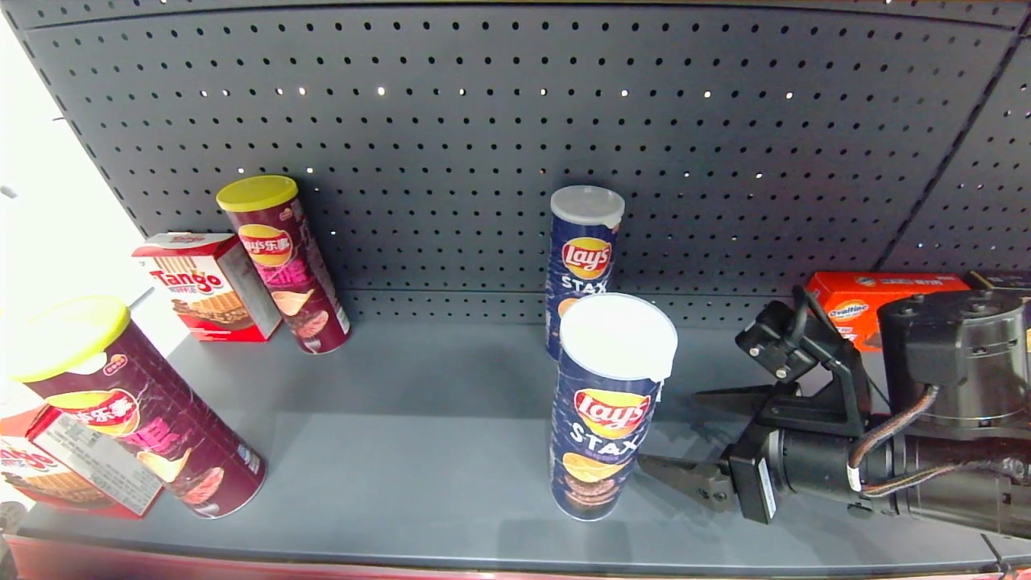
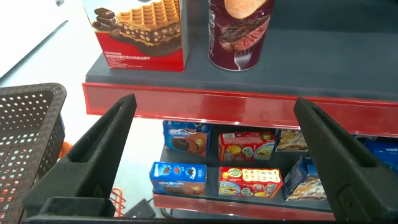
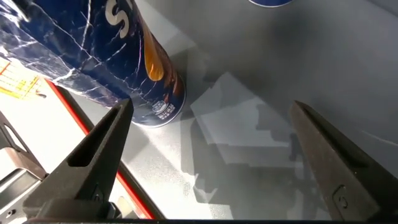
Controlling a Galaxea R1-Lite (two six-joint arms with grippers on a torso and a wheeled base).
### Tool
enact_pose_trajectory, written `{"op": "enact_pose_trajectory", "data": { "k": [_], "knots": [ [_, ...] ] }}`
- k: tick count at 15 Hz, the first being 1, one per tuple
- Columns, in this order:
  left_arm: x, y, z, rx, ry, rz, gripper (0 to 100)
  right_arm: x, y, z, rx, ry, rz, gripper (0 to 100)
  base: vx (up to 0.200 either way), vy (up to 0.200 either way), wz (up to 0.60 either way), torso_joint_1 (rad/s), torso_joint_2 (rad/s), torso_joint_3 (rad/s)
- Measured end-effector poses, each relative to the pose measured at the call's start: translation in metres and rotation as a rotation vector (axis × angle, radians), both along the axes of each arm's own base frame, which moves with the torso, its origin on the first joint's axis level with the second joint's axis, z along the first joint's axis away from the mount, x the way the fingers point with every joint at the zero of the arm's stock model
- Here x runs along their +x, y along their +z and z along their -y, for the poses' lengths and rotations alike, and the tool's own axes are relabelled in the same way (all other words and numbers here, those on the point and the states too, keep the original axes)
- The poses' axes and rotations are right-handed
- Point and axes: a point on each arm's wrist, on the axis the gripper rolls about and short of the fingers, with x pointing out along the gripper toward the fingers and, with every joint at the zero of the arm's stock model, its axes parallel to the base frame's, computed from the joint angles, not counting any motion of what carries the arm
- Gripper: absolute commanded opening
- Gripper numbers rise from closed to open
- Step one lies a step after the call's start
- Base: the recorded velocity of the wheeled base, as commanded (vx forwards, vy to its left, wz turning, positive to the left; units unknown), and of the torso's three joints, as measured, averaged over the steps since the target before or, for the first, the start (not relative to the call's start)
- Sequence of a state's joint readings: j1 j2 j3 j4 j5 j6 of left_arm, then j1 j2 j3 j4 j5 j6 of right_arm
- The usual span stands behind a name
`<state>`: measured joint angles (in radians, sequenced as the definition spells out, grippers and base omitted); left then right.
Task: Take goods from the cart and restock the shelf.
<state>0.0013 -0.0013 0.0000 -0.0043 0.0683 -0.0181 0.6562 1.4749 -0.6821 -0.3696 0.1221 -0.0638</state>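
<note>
Head view is showing the front blue can (image 1: 608,411) standing upright near the front edge of the shelf (image 1: 403,451), white lid on. The right gripper (image 1: 672,431) is lying level just to the right of that can, its fingers spread wide and pointing at the can's side, with nothing sitting between them. One fingertip is sitting close to the can's lower wall; whether it is touching, I cannot tell.

Right wrist view is giving the same picture. The front blue can (image 3: 106,62) is standing beyond one finger (image 3: 93,162), outside the gap of the right gripper (image 3: 211,155), and bare shelf is lying between the jaws.

Directly behind the front blue can, the rear blue can (image 1: 581,262) is standing upright against the pegboard (image 1: 483,121). Well to the left of the front blue can, two maroon cans are standing with yellow lids, one at the back (image 1: 282,262) and one at the front (image 1: 137,411), each with a wafer box (image 1: 209,286) beside it. To the right and behind, an orange box (image 1: 878,298) is lying behind the right arm.

Left wrist view is showing the left gripper (image 2: 214,155) in front of the front blue can's shelf, facing its red edge (image 2: 249,102). Its fingers are standing wide apart and holding nothing. A dark basket (image 2: 28,137) is sitting beside it.
</note>
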Motion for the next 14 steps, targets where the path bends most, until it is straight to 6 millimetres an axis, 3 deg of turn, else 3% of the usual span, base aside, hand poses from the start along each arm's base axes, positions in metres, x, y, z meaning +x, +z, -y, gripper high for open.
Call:
{"op": "enact_pose_trajectory", "data": {
  "k": [11, 14],
  "knots": [
    [0.0, 0.0, 0.0, 0.0, 0.001, 0.0, 100, 0.001, 0.0, 0.0, 0.007, -0.006, 0.008, 100, 0.0, 0.0, 0.0, 0.0, 0.0, 0.0],
    [0.0, 0.0, 0.0, 0.0, 0.0, 0.0, 100, -0.004, 0.01, 0.02, 0.037, -0.065, 0.048, 100, 0.0, 0.0, 0.0, 0.0, 0.0, 0.0]
  ]
}}
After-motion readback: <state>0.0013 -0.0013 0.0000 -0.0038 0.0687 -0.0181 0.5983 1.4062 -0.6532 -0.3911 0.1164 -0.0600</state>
